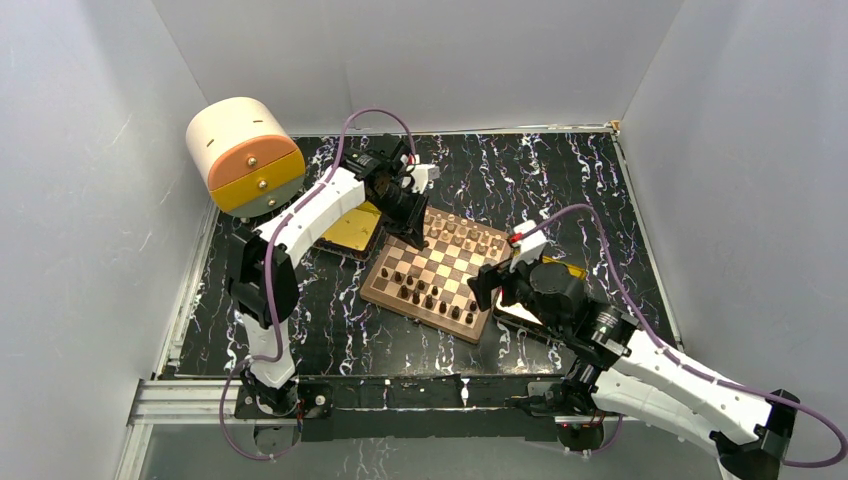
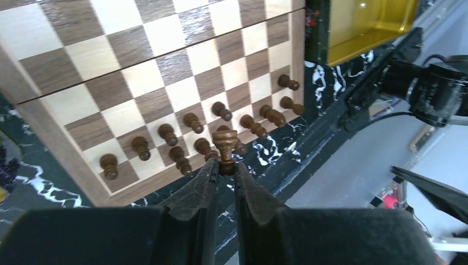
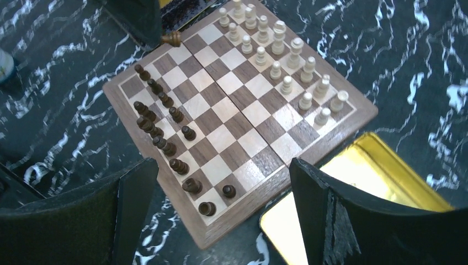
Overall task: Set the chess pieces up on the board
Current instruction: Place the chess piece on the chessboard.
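Since the dark piece is small, light, hard turned wood, probably slick and prone to twist, its narrow end seems the best hold; the left gripper has its jaws nearly closed on that end, holding it over the squares of the board. The right gripper has its jaws wide apart, empty.

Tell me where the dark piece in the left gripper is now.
The left gripper clamps the dark piece over the board's squares, a little in from the left edge in the top view.
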Controlling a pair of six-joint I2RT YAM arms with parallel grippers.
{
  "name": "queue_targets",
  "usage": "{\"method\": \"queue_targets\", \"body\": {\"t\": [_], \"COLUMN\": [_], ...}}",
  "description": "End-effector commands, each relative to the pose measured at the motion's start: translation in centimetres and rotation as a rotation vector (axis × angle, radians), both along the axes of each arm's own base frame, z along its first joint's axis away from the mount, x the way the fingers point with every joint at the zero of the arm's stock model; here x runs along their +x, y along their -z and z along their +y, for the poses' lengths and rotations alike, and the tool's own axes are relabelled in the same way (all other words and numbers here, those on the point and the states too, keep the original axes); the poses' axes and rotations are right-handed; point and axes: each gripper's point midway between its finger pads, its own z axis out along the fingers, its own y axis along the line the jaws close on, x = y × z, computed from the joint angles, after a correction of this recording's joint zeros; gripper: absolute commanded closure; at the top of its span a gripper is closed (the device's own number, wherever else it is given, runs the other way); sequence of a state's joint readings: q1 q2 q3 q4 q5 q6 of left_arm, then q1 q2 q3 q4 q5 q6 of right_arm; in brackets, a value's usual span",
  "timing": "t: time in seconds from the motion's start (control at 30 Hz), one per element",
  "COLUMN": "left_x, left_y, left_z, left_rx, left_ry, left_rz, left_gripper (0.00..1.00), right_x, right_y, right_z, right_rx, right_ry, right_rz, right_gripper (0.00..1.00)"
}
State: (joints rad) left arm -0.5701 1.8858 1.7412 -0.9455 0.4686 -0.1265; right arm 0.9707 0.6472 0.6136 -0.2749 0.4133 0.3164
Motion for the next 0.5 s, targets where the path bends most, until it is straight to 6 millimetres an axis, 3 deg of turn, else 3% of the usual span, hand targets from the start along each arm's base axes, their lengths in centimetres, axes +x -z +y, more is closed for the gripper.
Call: {"method": "queue_targets", "body": {"t": [0.0, 0.1, 0.2, 0.33, 0.47], "left_x": [-1.7, -2.8, -3.5, -4.8, -5.9], "left_y": [-3.5, -4.2, -4.4, -5.0, -5.2], "left_z": [-1.0, -1.5, -1.6, -2.0, -1.9], "left_rx": [-0.155, -0.213, -0.24, -0.301, -0.328], "left_ry": [0.032, 0.051, 0.07, 0.1, 0.122], "left_rz": [0.009, 0.041, 0.061, 0.087, 0.104], "left_gripper": [1.0, 1.0, 1.0, 1.0, 1.0], "right_x": [1.7, 3.4, 3.2, 3.0, 2.6], "right_y": [-2.1, -2.4, -2.6, -3.6, -3.4], "right_z": [2.4, 3.0, 5.5, 7.9, 9.1], "right_rx": [-0.1, -0.205, -0.285, -0.27, -0.266], "right_ry": [-0.151, -0.162, -0.339, -0.488, -0.61], "right_rz": [-0.241, -0.367, -0.484, -0.571, -0.62], "right_gripper": [0.01, 0.01, 0.07, 0.4, 0.36]}}
